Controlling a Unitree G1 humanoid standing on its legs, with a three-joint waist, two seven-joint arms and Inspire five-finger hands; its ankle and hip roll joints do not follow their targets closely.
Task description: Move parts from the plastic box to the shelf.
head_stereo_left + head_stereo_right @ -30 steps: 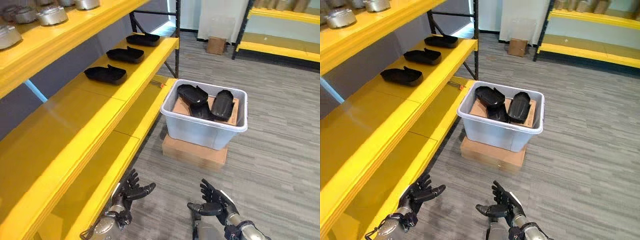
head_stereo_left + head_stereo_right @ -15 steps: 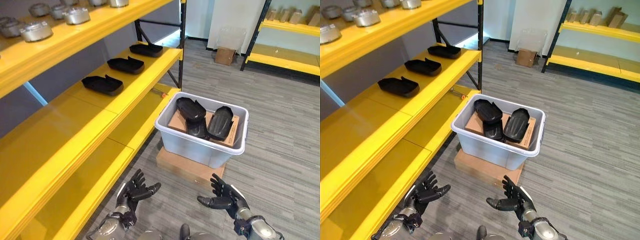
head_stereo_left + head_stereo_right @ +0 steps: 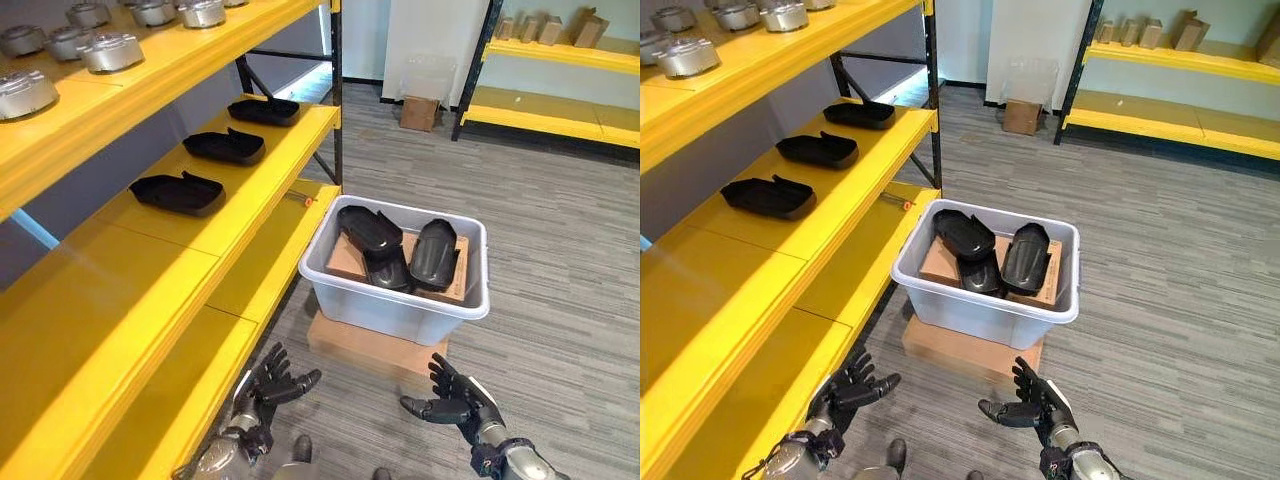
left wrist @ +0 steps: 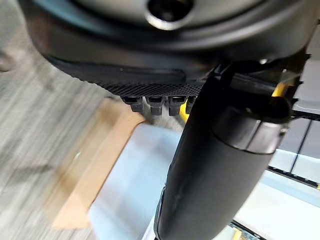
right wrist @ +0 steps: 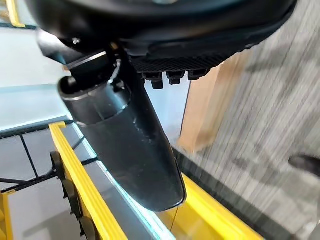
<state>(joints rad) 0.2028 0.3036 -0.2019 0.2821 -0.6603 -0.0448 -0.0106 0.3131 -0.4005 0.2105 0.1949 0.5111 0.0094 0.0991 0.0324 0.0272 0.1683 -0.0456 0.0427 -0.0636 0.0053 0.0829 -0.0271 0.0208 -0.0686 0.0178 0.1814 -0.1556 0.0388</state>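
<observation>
Both hands hung low over the grey plank floor (image 3: 560,260) with their fingers spread loose and nothing in them: the left hand (image 3: 268,385) close beside the front edge of the yellow shelf unit (image 3: 190,300), the right hand (image 3: 455,402) out to the other side with its palm turned inward. Between and beyond them stood the grey plastic box (image 3: 395,300), resting on a flat cardboard carton (image 3: 370,348) laid on the floor, its near wall facing the hands and well short of touching either. Inside the box lay three black moulded parts (image 3: 436,252) on a sheet of brown cardboard, one tilted at the back left, one long one on the right, a third wedged partly beneath and between them. The box sat just beside the lower yellow shelf. On the middle shelf three more black parts (image 3: 178,192) lay in a row, spaced apart and running away toward the black upright post (image 3: 336,90). The top shelf carried several round silver metal castings (image 3: 110,50). Farther off, against the white wall, a small cardboard box (image 3: 419,112) stood on the floor near a second yellow rack (image 3: 560,60) that held some tan items.
</observation>
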